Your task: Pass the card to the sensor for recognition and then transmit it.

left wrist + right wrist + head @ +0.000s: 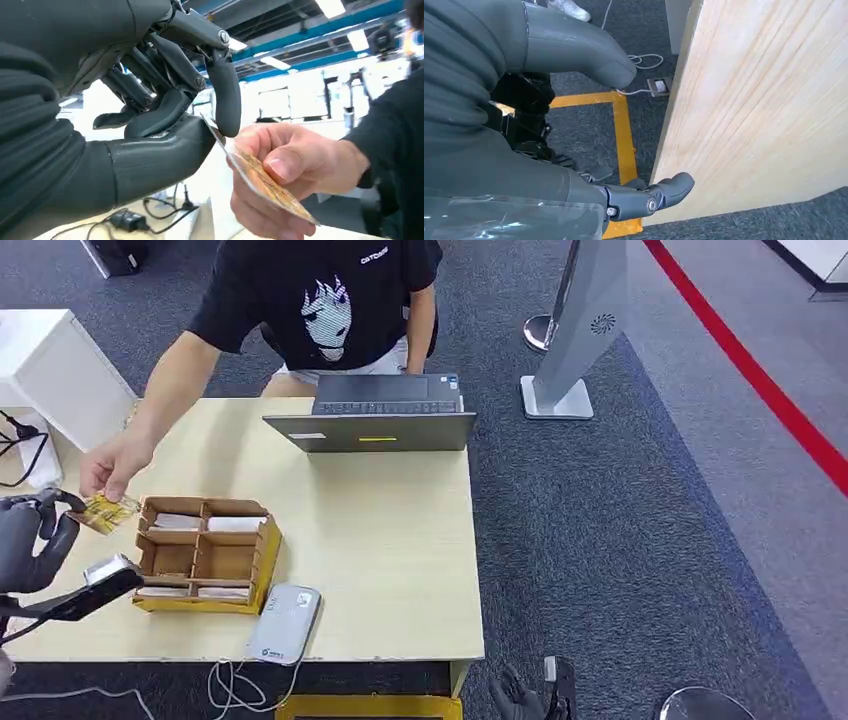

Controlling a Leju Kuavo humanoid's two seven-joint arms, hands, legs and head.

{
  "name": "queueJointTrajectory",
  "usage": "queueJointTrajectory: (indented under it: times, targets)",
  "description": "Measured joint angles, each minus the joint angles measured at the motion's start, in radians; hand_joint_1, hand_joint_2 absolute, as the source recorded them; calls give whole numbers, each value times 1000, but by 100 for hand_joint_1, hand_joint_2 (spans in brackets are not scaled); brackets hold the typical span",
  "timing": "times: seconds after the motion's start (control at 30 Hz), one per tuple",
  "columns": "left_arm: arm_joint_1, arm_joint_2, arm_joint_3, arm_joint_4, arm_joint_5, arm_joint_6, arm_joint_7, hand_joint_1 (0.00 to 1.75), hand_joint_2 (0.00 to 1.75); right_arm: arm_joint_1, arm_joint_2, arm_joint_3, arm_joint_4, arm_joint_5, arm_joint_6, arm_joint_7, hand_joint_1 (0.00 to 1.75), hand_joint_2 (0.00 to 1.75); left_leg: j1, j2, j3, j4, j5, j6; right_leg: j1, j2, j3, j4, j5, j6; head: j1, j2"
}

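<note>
Tabletop (400, 540) fills the centre-left of the head view, a laptop (375, 420) at its far edge, lid facing you.

Wooden organiser (205, 555), lower left, has cards sorted in its compartments, presumably the supply.

Sensor (285, 625), a pale flat pad at the near edge beside the organiser, cable trailing off, sits within reach for the scan.

Person's hand (115, 468) reaches in from the upper left, pinching the card's far end.

Your left hand (30, 540), at the left edge, is open at the card (260, 177), its edge just touching the thumb, other fingers curled loosely; looks like a handover in the air, only the person holding.

Right hand (644, 197) hangs beside the table's edge, fingers loosely apart, holding nothing.
</note>
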Motion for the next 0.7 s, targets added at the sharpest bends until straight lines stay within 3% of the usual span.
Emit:
queueJointTrajectory:
  times: [0.07,0.1,0.57,0.7]
  targets:
    - [-17,6,1,26,19,0,-5,166,175,0,0,0,0,0,0,0,0,175,0,0,0,0,0,0,0,0,0,0,0,0,0,0]
    - [-21,9,3,37,26,0,-9,2,175,-1,1,0,0,0,0,0,0,175,0,0,0,0,-1,-1,0,0,0,0,0,0,0,0]
    - [-9,5,6,95,35,37,-27,0,175,-1,3,1,0,-3,0,0,0,175,0,0,0,0,-1,0,0,-1,0,0,-1,0,0,0]
    - [21,-10,19,92,52,98,-42,0,175,0,3,1,0,-6,-2,-3,0,175,0,0,0,0,-1,0,0,0,0,0,-1,0,0,0]
